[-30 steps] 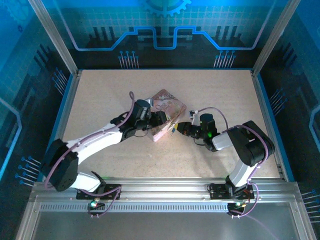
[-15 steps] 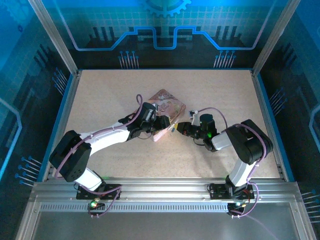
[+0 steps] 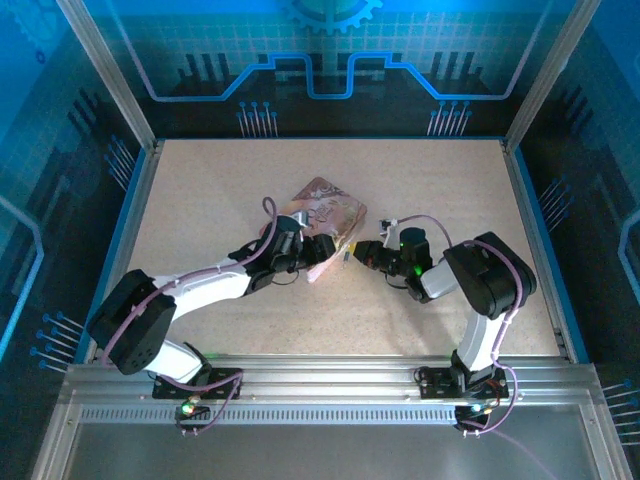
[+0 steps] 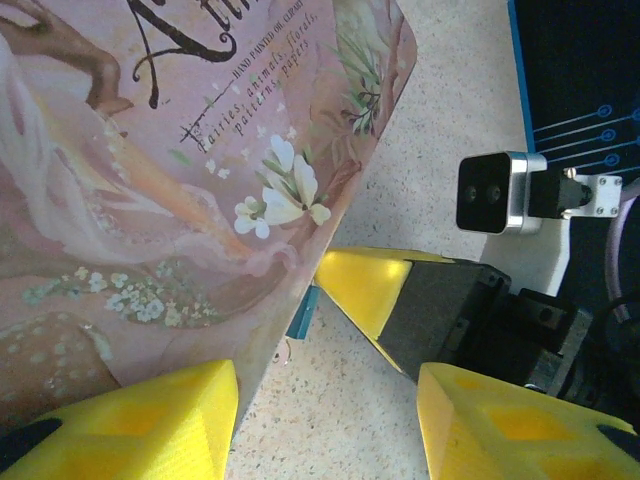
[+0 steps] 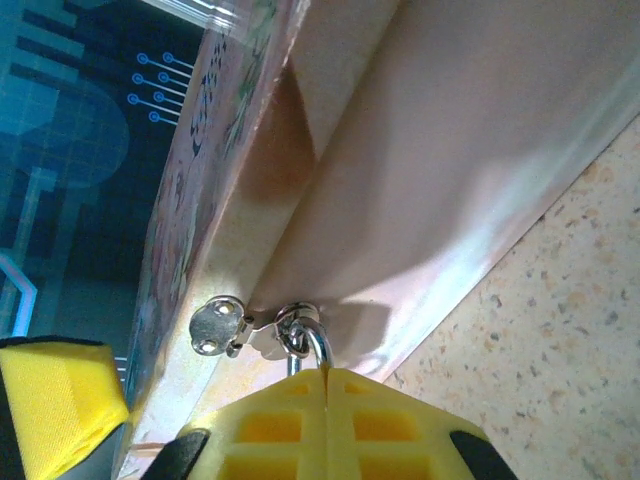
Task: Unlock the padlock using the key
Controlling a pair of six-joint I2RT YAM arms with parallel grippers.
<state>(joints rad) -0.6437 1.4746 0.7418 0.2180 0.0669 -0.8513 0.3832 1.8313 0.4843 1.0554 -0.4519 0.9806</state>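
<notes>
As the left arm (image 3: pixel 200 290) drew back, the tin (image 4: pixel 150 200) swung slightly | left gripper (image 4: pixel 322 405) slack astride its corner | right gripper (image 5: pixel 325 378) shut at hasp-hung padlock (image 5: pixel 318 348) (key too small to tell) | tin likely unbraced.

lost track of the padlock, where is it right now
In the right wrist view the padlock hangs by its shackle from the hasp on the tin, right at the tips of the shut right gripper; from above, that is the tin's near right edge.
</notes>
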